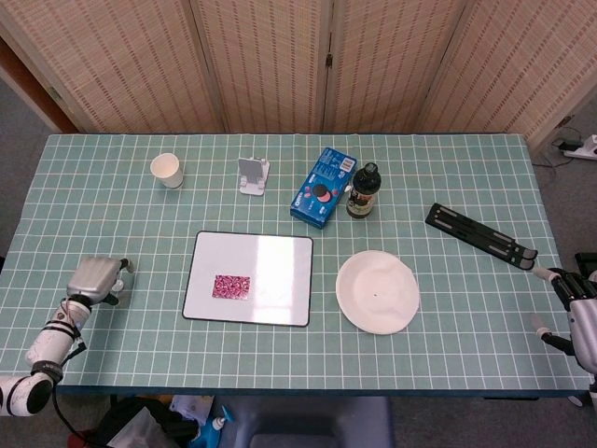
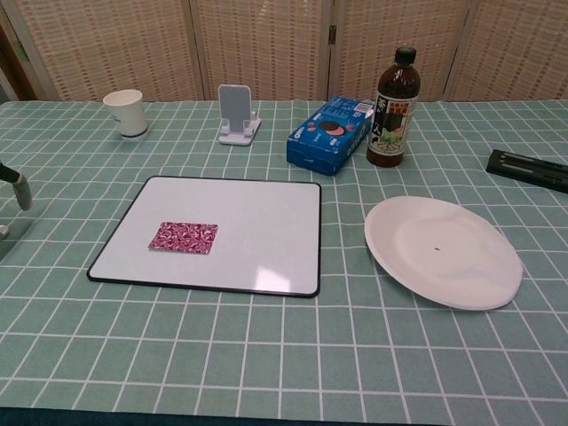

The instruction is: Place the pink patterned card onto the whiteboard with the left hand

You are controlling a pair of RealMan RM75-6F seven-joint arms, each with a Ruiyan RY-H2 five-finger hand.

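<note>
The pink patterned card (image 1: 230, 286) lies flat on the lower left part of the whiteboard (image 1: 270, 257), with nothing touching it. The chest view shows the same card (image 2: 184, 237) on the whiteboard (image 2: 257, 213). My left hand (image 1: 96, 278) rests low over the table to the left of the board, well apart from it, holding nothing. In the chest view only a fingertip of the left hand (image 2: 18, 186) shows at the left edge. My right hand (image 1: 571, 301) sits at the far right table edge with fingers spread and empty.
A paper cup (image 1: 167, 170), a white phone stand (image 1: 253, 175), a blue biscuit box (image 1: 323, 187) and a dark bottle (image 1: 364, 191) stand behind the board. A white plate (image 1: 377, 291) lies right of it, and a black folding stand (image 1: 480, 235) further right.
</note>
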